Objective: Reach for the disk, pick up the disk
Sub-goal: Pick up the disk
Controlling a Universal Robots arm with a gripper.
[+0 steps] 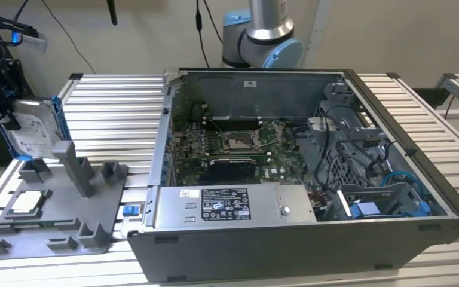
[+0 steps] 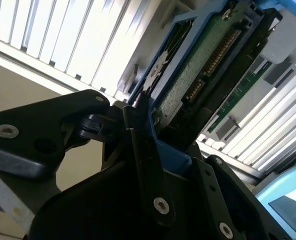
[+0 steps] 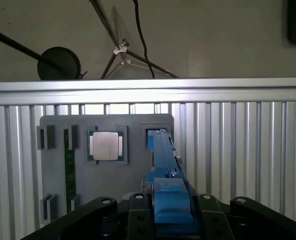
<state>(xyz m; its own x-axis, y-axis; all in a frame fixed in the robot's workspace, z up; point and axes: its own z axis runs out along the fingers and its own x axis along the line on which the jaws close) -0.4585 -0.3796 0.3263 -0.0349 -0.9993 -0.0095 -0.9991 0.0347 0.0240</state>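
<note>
fingers [image 2: 143,150] grip disk [image 2: 198,75], its held end hidden

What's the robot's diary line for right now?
pincer: shut on disk | disk pose: on edge | nearby: grey tray, chip in it

The disk [image 1: 27,128] is silver framed in blue, the gripper [image 3: 170,212] black, the fixture plate [image 3: 113,185] grey.

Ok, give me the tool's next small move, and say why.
Probably a short straight lift: the tool looks closed on the disk, which stands on edge with its lower end close to the grey fixture, so rising should clear it first.
</note>
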